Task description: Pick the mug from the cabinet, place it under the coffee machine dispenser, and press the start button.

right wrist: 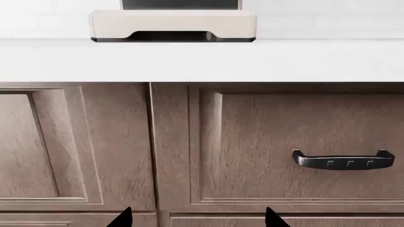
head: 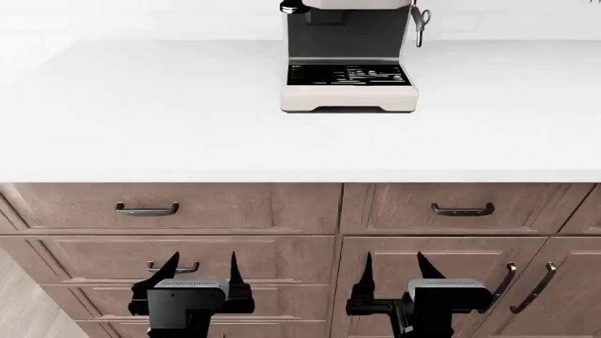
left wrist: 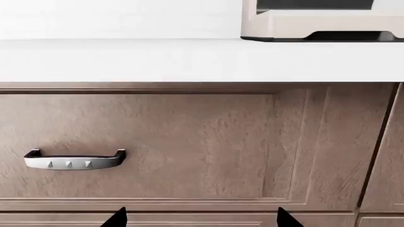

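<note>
Here, both arms hang before closed wooden drawers (head: 188,208).
The left gripper (head: 199,271) and right gripper (head: 396,271) both have fingers spread, holding nothing; the coffee machine (head: 348,63) stands on the white counter (head: 141,120); no mug shows.

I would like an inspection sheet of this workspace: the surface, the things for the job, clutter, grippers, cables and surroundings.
Surface: white counter, bare except for the machine.
Job's things: cream coffee machine stands at the back of the counter, its drip tray carrying nothing; mug: nothing seen; all drawers and doors in view are closed.
Clutter: nothing seen.
Grippers: left gripper and right gripper both open, holding nothing, low in front of the cabinet fronts.
Cables: nothing seen.
Surroundings: brown wooden drawers with dark handles, one under the counter at the left and one at the right; cabinet doors with bar handles at lower right.
</note>
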